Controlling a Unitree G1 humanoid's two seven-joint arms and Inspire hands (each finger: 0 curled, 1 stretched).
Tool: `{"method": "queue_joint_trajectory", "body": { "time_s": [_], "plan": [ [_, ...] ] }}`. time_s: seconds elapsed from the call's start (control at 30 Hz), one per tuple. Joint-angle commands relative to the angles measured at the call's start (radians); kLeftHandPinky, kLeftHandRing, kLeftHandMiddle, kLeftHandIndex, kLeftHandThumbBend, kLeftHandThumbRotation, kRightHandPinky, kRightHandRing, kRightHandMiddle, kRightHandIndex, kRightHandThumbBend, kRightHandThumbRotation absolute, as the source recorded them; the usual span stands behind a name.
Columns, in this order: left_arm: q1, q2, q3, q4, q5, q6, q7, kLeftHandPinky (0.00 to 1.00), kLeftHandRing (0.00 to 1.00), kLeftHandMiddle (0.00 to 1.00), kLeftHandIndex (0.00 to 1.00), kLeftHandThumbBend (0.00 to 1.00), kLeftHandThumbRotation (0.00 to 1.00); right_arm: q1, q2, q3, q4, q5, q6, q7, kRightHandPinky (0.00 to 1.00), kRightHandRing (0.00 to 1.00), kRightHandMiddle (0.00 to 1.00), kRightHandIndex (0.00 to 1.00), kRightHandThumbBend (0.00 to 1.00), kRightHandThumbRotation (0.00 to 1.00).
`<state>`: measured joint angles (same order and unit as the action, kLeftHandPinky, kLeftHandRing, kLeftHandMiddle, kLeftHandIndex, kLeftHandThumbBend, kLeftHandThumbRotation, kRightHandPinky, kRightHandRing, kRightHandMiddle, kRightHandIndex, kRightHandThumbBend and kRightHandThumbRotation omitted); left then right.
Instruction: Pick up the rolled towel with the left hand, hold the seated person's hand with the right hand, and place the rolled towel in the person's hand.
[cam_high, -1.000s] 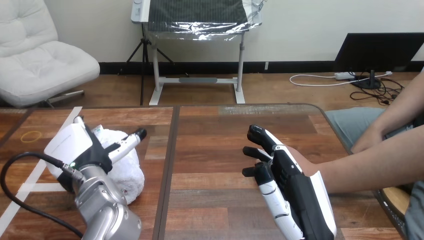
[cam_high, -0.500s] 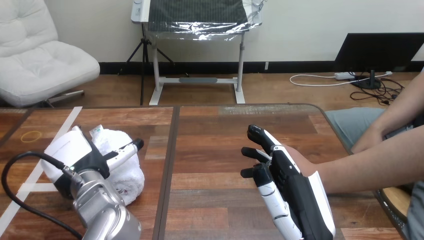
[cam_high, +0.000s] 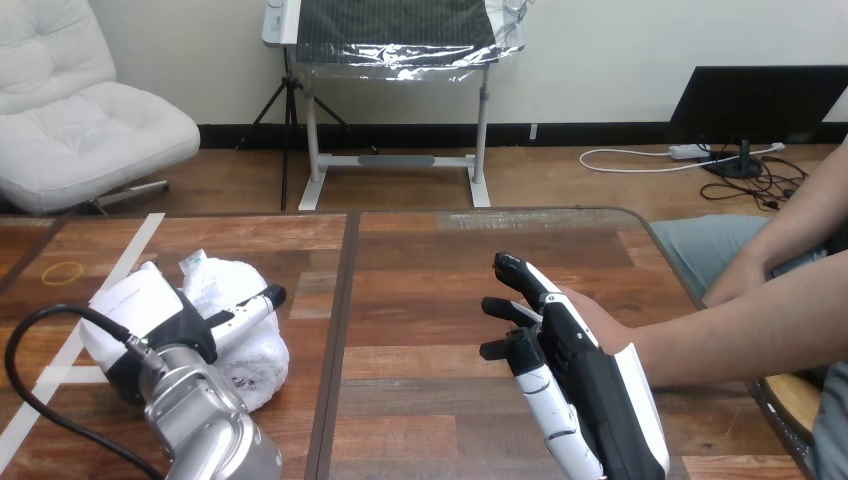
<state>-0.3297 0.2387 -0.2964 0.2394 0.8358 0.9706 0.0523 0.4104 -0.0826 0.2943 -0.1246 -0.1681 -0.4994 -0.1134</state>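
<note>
The rolled towel (cam_high: 240, 330), white and crumpled, lies on the wooden table (cam_high: 420, 260) at the left. My left hand (cam_high: 140, 310) sits on top of it, its white back up, with one straight finger (cam_high: 250, 305) laid across the towel; the rest of the fingers are hidden. The person's forearm reaches in from the right. The person's hand (cam_high: 592, 312) lies under my right hand (cam_high: 575, 350), mostly covered by it. My right hand's fingers (cam_high: 500, 308) point out past the person's hand.
A yellow rubber band (cam_high: 65, 270) lies at the far left of the table. White tape strips (cam_high: 55, 365) cross the table's left part. The person's other hand (cam_high: 730, 285) rests past the table's right edge.
My left hand has sunk lower onto the towel and its finger has dropped closer to it. My right hand and the person's hand have barely moved.
</note>
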Motion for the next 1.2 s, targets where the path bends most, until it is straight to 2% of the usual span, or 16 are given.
{"method": "queue_joint_trajectory", "body": {
  "time_s": [0.0, 0.2, 0.37, 0.47, 0.63, 0.8, 1.0, 1.17],
  "plan": [
    [-0.083, 0.029, -0.023, 0.016, 0.028, 0.007, -0.007, 0.8, 0.88, 0.93, 0.96, 1.0, 0.89, -0.037, 0.028, -0.017, -0.025, 0.0, 0.0, 0.001, 0.64, 0.83, 0.91, 0.88, 0.67, 0.9],
    [-0.09, 0.028, -0.032, 0.031, 0.025, 0.009, -0.008, 0.69, 0.77, 0.84, 0.93, 1.0, 0.88, -0.038, 0.028, -0.017, -0.024, 0.001, -0.003, 0.002, 0.64, 0.82, 0.91, 0.87, 0.67, 0.9],
    [-0.091, 0.02, -0.023, 0.038, 0.013, -0.005, 0.006, 0.56, 0.64, 0.72, 0.89, 0.98, 0.85, -0.04, 0.025, -0.017, -0.018, 0.009, -0.01, 0.008, 0.64, 0.83, 0.91, 0.87, 0.66, 0.9],
    [-0.093, 0.016, -0.02, 0.044, 0.006, -0.013, 0.009, 0.52, 0.6, 0.69, 0.88, 0.97, 0.84, -0.039, 0.025, -0.017, -0.02, 0.008, -0.006, 0.009, 0.64, 0.83, 0.91, 0.87, 0.66, 0.9],
    [-0.098, 0.012, -0.016, 0.059, -0.003, -0.027, 0.015, 0.47, 0.55, 0.65, 0.85, 0.95, 0.83, -0.038, 0.025, -0.017, -0.023, 0.009, -0.001, 0.011, 0.64, 0.83, 0.91, 0.87, 0.67, 0.91],
    [-0.108, 0.009, -0.022, 0.085, -0.008, -0.038, 0.01, 0.44, 0.53, 0.65, 0.84, 0.95, 0.83, -0.038, 0.025, -0.017, -0.021, 0.012, -0.004, 0.016, 0.65, 0.84, 0.91, 0.87, 0.67, 0.91],
    [-0.117, -0.001, -0.017, 0.117, -0.018, -0.065, 0.029, 0.42, 0.52, 0.64, 0.84, 0.95, 0.83, -0.036, 0.026, -0.018, -0.022, 0.008, -0.001, 0.018, 0.65, 0.84, 0.91, 0.87, 0.67, 0.91],
    [-0.128, 0.0, -0.028, 0.14, -0.02, -0.075, 0.017, 0.4, 0.5, 0.63, 0.84, 0.94, 0.84, -0.035, 0.027, -0.018, -0.025, 0.007, 0.002, 0.018, 0.65, 0.84, 0.91, 0.87, 0.67, 0.91]
  ]
}}
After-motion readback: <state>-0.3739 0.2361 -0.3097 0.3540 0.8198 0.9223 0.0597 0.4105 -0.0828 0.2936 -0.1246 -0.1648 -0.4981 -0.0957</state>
